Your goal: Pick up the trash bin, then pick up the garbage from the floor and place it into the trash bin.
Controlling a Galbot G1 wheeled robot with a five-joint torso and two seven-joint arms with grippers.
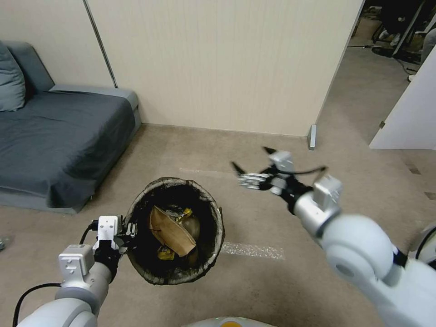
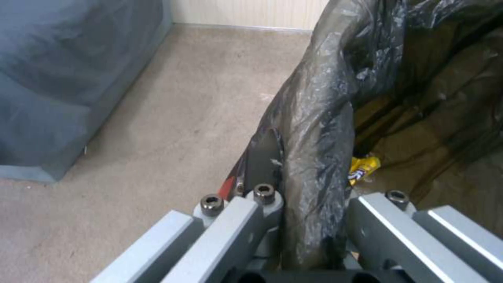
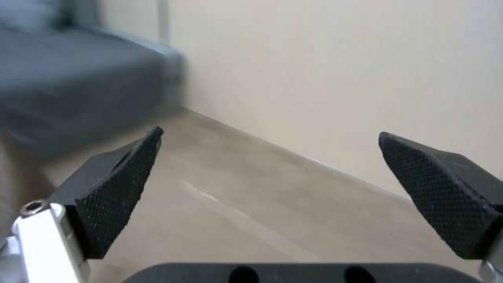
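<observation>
Head view: one trash bin [image 1: 175, 231], two claws

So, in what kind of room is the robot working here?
Probably a living-room corner set up inside an office or lab. A grey sofa stands on beige carpet against a plain partition wall, and past the wall's end an opening shows chair legs and cables.

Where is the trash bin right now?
In the head view the trash bin hangs low and left of centre, its rim pinched by the left gripper, above the carpet near the grey sofa.
</observation>
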